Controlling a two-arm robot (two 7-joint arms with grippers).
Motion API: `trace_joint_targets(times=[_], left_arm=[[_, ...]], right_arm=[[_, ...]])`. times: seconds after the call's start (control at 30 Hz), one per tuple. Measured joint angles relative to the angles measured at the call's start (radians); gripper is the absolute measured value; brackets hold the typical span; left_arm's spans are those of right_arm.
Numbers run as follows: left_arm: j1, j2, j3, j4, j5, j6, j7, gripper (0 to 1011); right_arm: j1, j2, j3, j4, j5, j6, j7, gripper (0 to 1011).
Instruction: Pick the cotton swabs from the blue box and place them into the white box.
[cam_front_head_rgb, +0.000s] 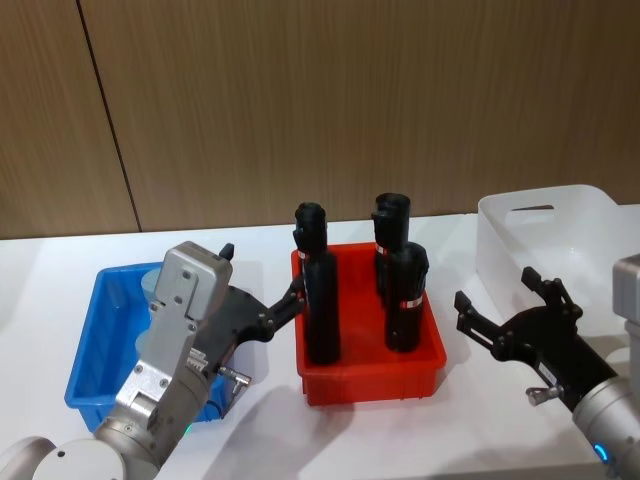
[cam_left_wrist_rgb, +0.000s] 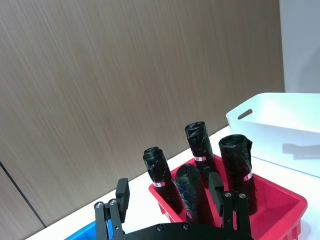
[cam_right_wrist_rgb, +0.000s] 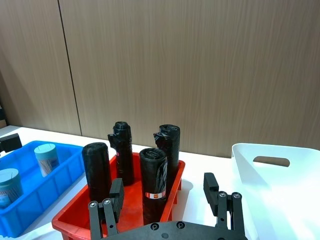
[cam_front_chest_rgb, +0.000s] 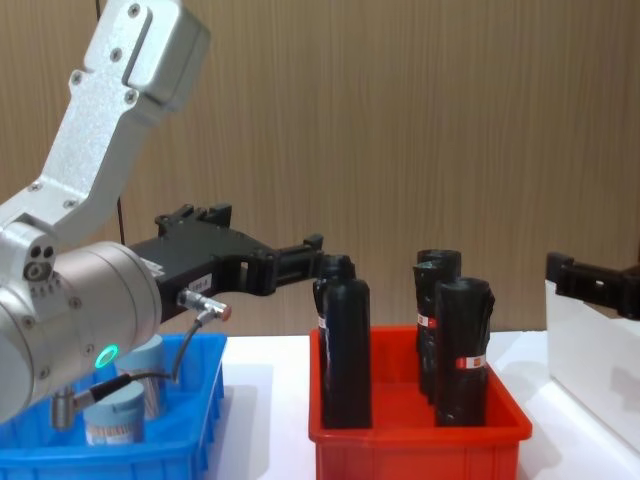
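- My left tool (cam_front_head_rgb: 262, 276) hung open and empty above the right end of the blue box (cam_front_head_rgb: 92, 335). Its fingers were spread wide, and one fingertip was just beside the top of the nearest of the black rolls (cam_front_head_rgb: 320, 300). I could not tell whether the two touched.
- My right tool (cam_front_head_rgb: 497, 290) hovered over the bench (cam_front_head_rgb: 270, 425) with its fingers apart and nothing between them. It sat between the red bin (cam_front_head_rgb: 375, 378) and the white box (cam_front_head_rgb: 500, 250), toward the near end of that box.
- The cotton swabs (cam_right_wrist_rgb: 46, 157) stood upright in the blue box. The right wrist view showed two clear jars with pale lids, apart from each other, and neither tool touched them.
- Four black rolls stood upright in the red bin at mid-bench. The blue box was just beside it on my left and the white box near it on my right.
- The white box showed its handle slot (cam_front_head_rgb: 531, 210) in the far end wall.
- A wood-panelled wall (cam_front_head_rgb: 300, 100) closed the scene behind the bench.
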Motion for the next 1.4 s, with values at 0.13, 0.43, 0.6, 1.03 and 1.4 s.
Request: trace_joint_targets(times=[0.13, 0.43, 0.6, 1.03, 1.4], left_arm=[[0.000, 0.000, 0.000, 0.000, 0.000, 0.000, 0.000, 1003], [0.000, 0.000, 0.000, 0.000, 0.000, 0.000, 0.000, 1003], [0.000, 0.000, 0.000, 0.000, 0.000, 0.000, 0.000, 1003], [0.000, 0.000, 0.000, 0.000, 0.000, 0.000, 0.000, 1003], [0.000, 0.000, 0.000, 0.000, 0.000, 0.000, 0.000, 1003]], right_arm=[[0.000, 0.000, 0.000, 0.000, 0.000, 0.000, 0.000, 1002], [0.000, 0.000, 0.000, 0.000, 0.000, 0.000, 0.000, 1002], [0.000, 0.000, 0.000, 0.000, 0.000, 0.000, 0.000, 1002], [0.000, 0.000, 0.000, 0.000, 0.000, 0.000, 0.000, 1002], [0.000, 0.000, 0.000, 0.000, 0.000, 0.000, 0.000, 1002]])
